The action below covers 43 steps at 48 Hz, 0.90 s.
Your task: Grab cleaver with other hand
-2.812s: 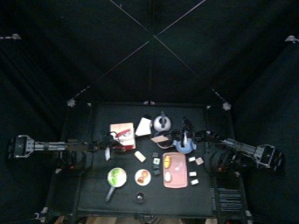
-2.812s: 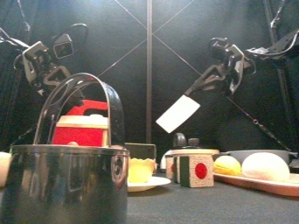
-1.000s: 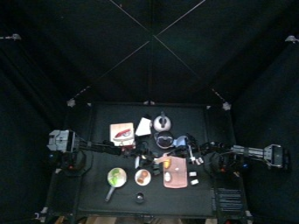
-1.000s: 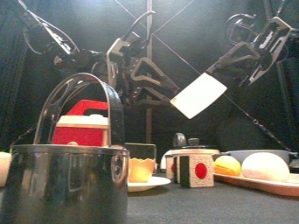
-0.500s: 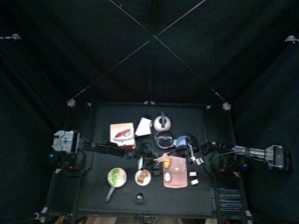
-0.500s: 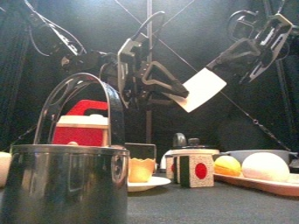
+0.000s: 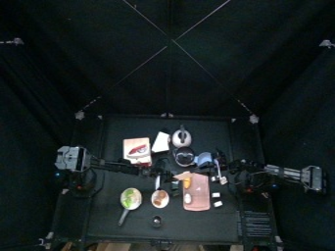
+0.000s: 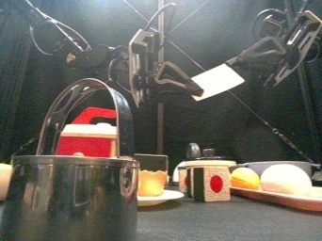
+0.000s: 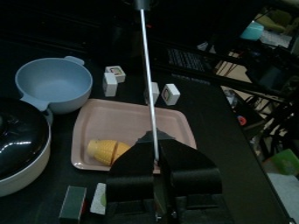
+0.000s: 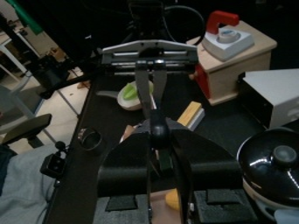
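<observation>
The cleaver (image 8: 217, 82), with a white blade, hangs in the air above the table's middle, its blade tilted toward the left arm. My right gripper (image 8: 266, 55) is shut on its handle end. My left gripper (image 8: 161, 73) has reached in from the left, and its jaws are closed on the blade's far end. In the left wrist view the cleaver (image 9: 149, 83) runs edge-on as a thin line out from between the jaws of the left gripper (image 9: 158, 168). In the right wrist view it (image 10: 149, 96) runs from my right gripper (image 10: 156, 144) to the left one. In the top view both grippers meet at the cleaver (image 7: 193, 179).
Below the cleaver lie a pink tray (image 9: 176, 131) with a yellow piece of food (image 9: 107, 150), a blue pot (image 9: 52, 80) and a black-lidded pot (image 10: 274, 157). A large black pot stands at the front left, a red-and-white box (image 8: 88, 132) behind it.
The left arm has swung in from the left and its gripper has closed on the cleaver's blade. The right gripper has brought the cleaver forward and tilted it flatter.
</observation>
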Available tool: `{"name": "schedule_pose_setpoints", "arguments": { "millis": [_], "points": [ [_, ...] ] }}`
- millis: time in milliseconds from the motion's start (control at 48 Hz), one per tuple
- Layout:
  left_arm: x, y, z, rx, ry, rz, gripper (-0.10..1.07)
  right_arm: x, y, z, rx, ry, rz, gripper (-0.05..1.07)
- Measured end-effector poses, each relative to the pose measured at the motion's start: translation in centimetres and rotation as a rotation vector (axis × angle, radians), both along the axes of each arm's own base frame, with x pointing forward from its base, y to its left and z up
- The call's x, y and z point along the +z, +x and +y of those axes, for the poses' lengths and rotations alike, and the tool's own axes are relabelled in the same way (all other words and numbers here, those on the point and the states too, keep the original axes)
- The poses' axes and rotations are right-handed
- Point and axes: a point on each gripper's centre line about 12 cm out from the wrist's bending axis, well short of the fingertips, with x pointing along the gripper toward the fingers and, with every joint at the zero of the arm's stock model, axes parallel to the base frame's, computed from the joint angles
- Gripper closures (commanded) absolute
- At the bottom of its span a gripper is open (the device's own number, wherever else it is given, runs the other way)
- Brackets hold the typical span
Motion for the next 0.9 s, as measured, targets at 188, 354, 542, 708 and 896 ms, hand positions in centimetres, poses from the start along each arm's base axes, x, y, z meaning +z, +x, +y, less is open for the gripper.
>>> {"name": "schedule_pose_setpoints", "arguments": {
  "millis": [188,354,542,708,896],
  "points": [
    [-0.2,-0.1,0.5,0.012,0.000,0.005,0.67,-0.7,-0.2,0.1,-0.003,0.015,0.015,0.63],
    [-0.2,-0.1,0.6,0.015,0.001,0.006,0.67,-0.8,-0.3,0.3,0.006,0.019,0.018,0.61],
    [-0.3,-0.3,0.6,0.014,0.000,0.008,0.67,-0.5,-0.1,0.3,-0.026,0.104,-0.004,0.43],
    [-0.7,-0.5,0.9,0.021,-0.003,0.017,0.67,-0.4,0.0,0.3,-0.042,0.165,-0.014,0.13],
    [-1.2,-1.5,0.9,0.023,-0.001,0.040,0.67,-1.4,0.1,0.7,-0.086,0.184,0.058,0.07]
  ]
}}
